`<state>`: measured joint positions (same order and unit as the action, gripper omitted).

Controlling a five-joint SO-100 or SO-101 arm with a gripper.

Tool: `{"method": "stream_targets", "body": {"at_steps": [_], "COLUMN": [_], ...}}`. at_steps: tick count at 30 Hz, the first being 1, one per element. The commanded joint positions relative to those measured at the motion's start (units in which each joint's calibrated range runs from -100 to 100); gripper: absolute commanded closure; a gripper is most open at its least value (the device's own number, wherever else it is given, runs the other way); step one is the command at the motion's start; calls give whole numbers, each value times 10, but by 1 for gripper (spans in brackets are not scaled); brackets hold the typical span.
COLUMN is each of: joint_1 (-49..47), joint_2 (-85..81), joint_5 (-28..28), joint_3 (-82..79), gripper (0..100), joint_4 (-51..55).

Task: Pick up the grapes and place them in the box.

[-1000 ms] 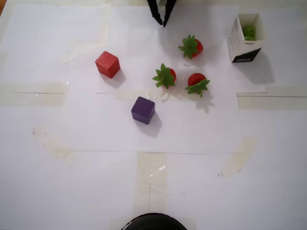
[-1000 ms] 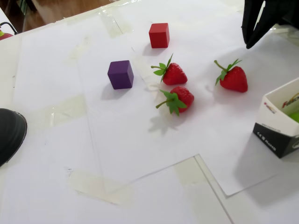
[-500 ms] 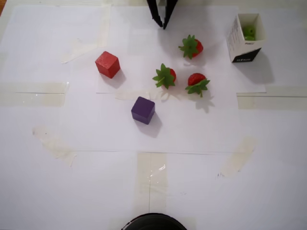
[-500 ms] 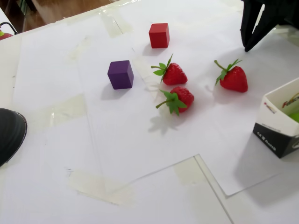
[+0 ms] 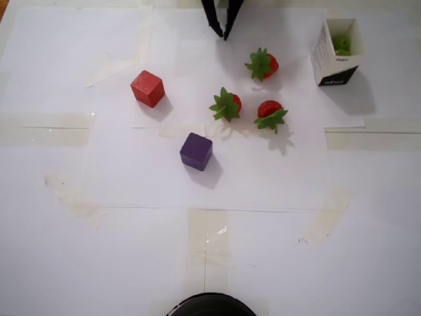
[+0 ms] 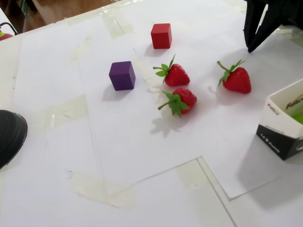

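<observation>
While the grapes (image 5: 341,44) lie inside the box (image 5: 327,58), which stands upright at about two o'clock in the overhead view, the gripper (image 5: 224,32) hangs at twelve o'clock, well apart from it, its fingers nearly together at the tips and holding nothing. Three strawberries (image 5: 225,105) sit near the middle, between the box and the red cube (image 5: 147,88) at ten o'clock. The purple cube (image 5: 196,151) rests just below them on the white paper (image 5: 99,171).

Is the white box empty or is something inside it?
Not empty: the upright box has green grapes inside, seen through its open top.
</observation>
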<state>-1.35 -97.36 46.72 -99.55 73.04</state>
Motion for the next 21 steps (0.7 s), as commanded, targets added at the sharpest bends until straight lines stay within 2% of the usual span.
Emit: {"method": "stream_targets", "body": {"at_steps": [1, 21], "joint_1": [-6, -7], "joint_2": [-2, -2], "joint_5": [-3, -1], "joint_3": [-5, -5], "gripper": [100, 100], "joint_4": [-16, -15]}}
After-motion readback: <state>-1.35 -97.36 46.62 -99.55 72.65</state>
